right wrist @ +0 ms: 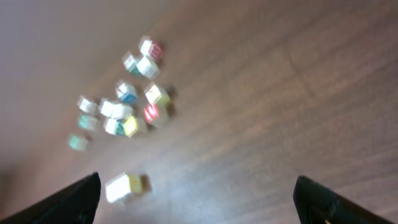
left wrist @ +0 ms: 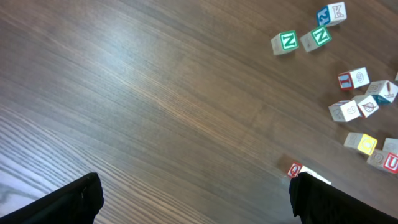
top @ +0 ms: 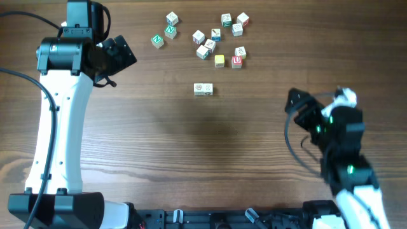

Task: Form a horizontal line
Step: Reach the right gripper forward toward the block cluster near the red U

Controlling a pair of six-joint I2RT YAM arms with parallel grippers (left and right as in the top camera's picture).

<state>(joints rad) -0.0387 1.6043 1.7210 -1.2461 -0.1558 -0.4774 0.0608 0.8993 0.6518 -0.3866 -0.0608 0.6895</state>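
While the left arm waits at the side and the right arm moves, I think I am between steps: a line is begun but looks short. The brown wooden surface [top: 191,159] is the biggest thing. The left arm [top: 60,127] is at one side and the right arm [top: 346,165] at the other. The left claw [left wrist: 196,190] is wide and holds nothing. The right claw [right wrist: 198,190] is wide and holds nothing too. The pile of loose letter cubes [top: 210,41] sits at the far edge. The horizontal line [top: 203,89] lies near the pile but apart from it, and well apart from both claws. I cannot count its cubes for sure.

Next I would fetch one loose cube, maybe the yellow cube [top: 219,60], which is nearest. The red U cube [top: 236,62] sits just beside it, so the claw must close on the yellow one alone. Then it must set it down touching an end of the line, nice and straight.
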